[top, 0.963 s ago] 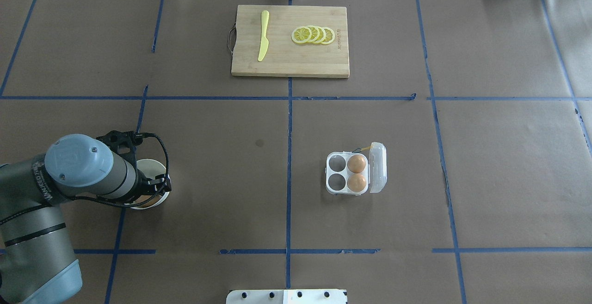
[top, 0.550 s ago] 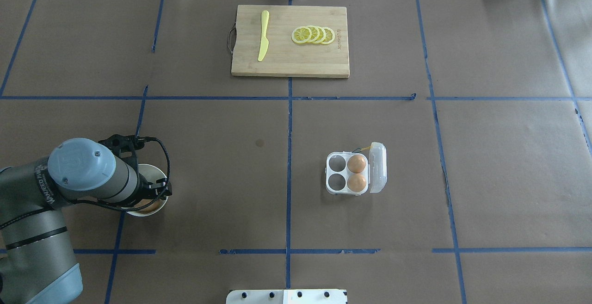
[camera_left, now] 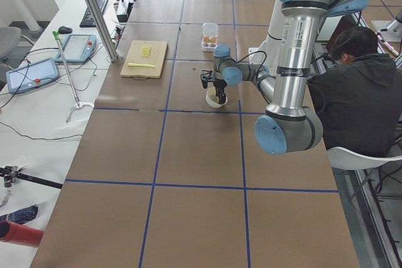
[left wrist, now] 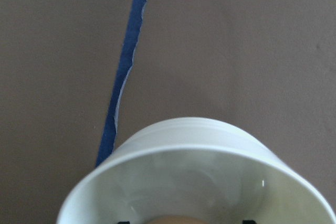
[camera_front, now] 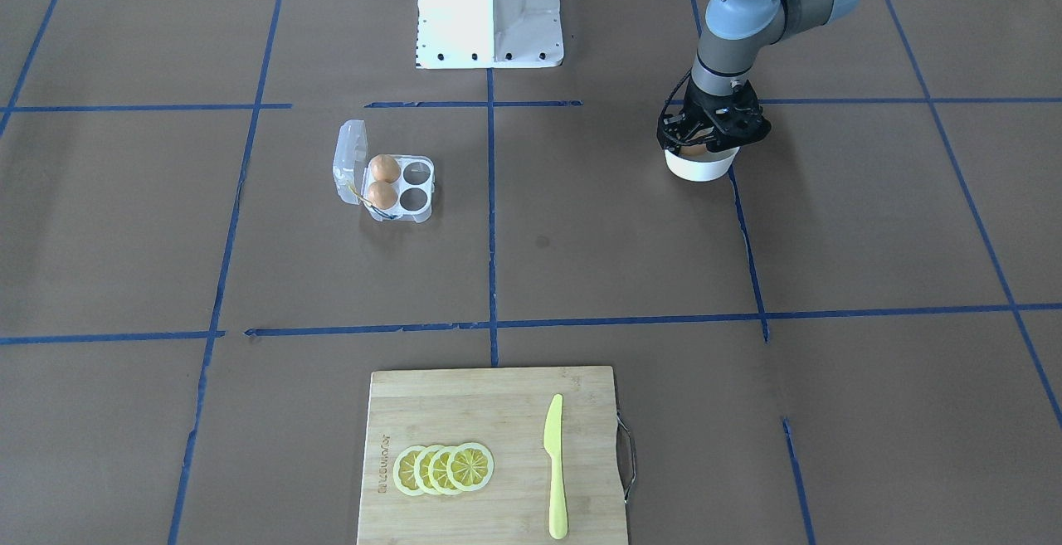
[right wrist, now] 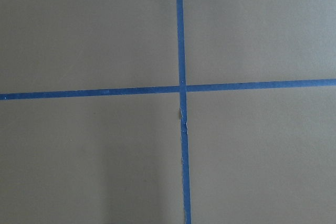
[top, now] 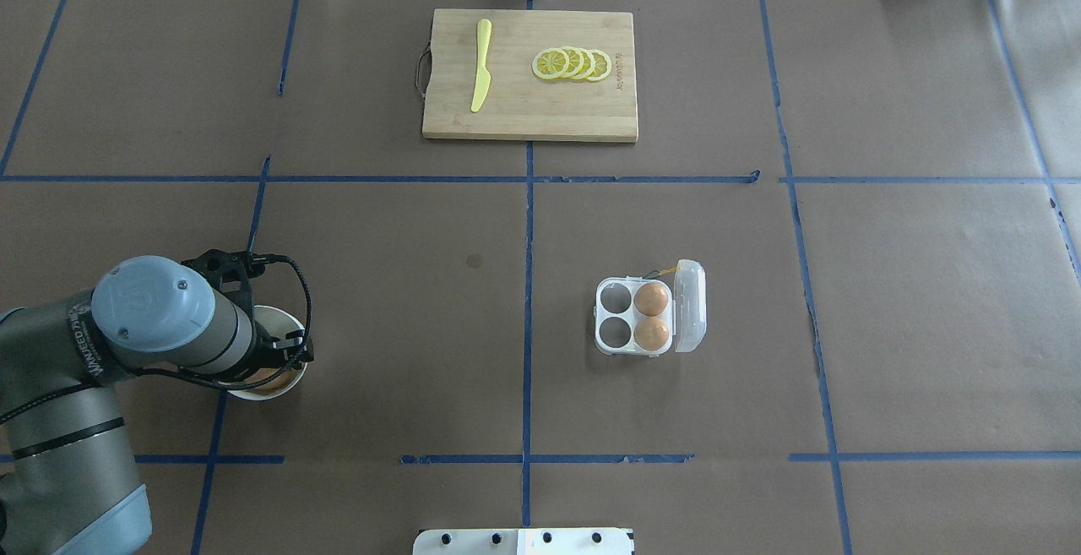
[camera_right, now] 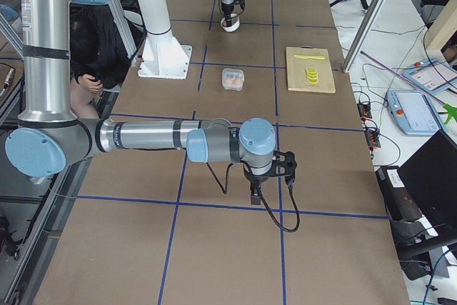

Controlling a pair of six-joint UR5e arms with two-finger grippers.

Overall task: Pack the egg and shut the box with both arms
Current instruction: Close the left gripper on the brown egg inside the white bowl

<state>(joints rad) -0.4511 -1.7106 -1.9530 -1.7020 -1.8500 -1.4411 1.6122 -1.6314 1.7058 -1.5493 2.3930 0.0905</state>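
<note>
The clear egg carton lies right of centre with its lid open and two tan eggs in the cups by the lid; the other two cups are empty. It also shows in the front view. A third egg lies in the white bowl at the left. My left gripper reaches down into the bowl, fingers open on either side of this egg. My right gripper hangs over bare table far to the right; it is open.
A wooden cutting board with lemon slices and a yellow knife lies at the far middle. The white pedestal stands at the near edge. A person sits beside the table.
My left wrist has shifted slightly towards the robot's side, and the white bowl has shifted with it. The carton and its eggs have not moved.
</note>
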